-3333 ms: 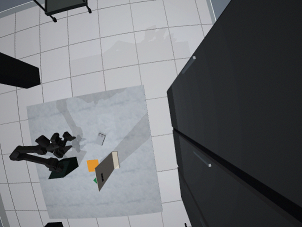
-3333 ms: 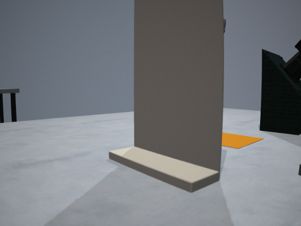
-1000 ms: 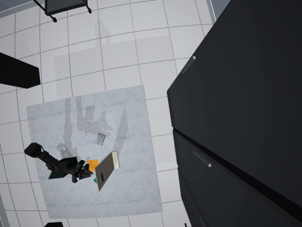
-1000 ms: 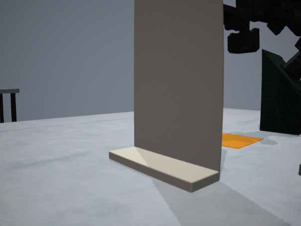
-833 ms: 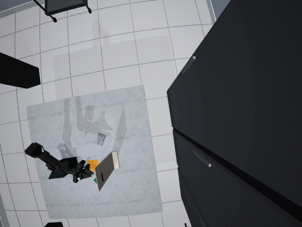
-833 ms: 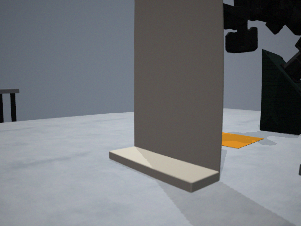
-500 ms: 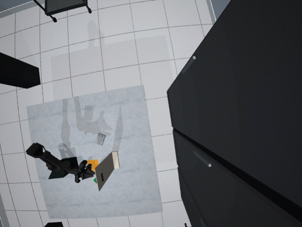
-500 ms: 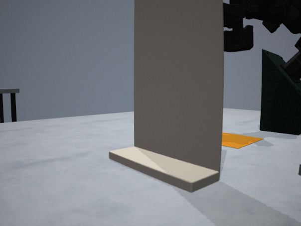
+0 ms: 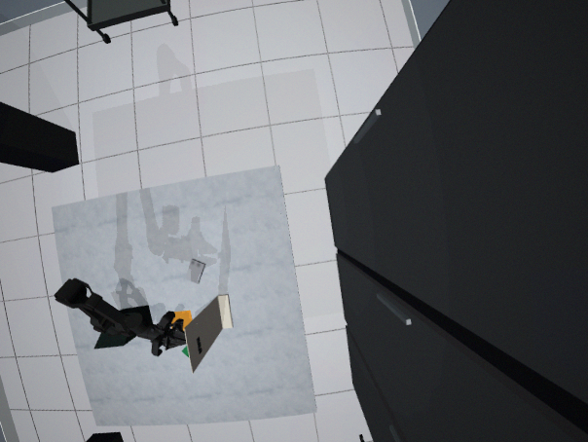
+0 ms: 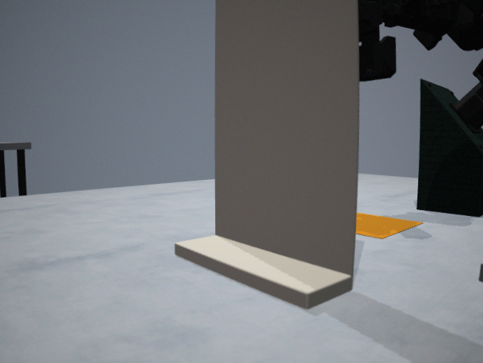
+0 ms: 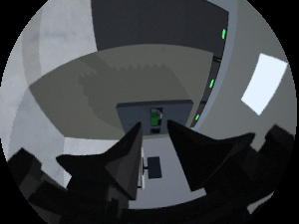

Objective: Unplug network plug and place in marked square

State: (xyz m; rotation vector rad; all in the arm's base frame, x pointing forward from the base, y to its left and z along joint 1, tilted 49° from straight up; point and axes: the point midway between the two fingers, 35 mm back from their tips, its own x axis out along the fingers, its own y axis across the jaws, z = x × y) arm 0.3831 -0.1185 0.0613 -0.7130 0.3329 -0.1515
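Note:
The beige upright panel (image 9: 212, 326) (image 10: 285, 120) (image 11: 60, 94) carries a blue-grey socket block (image 11: 131, 118) in the wrist view. A small green plug (image 11: 154, 119) sits in the block's opening; its tab is too small to make out. My gripper (image 11: 154, 123) (image 9: 181, 337) is partly open and empty. Its fingertips point at the block, one on either side of the plug in the wrist view; any contact cannot be told. An orange square (image 9: 182, 316) (image 10: 385, 227) lies on the table at the panel's foot, on the robot's side. The panel hides the fingertips in the exterior view.
A small green patch (image 9: 185, 350) shows on the table beside the panel's edge. A small grey box (image 9: 197, 271) lies farther off. The panel stands on a pale foot (image 9: 225, 312) (image 10: 256, 265). The arm's dark green base (image 10: 444, 172) is behind the gripper.

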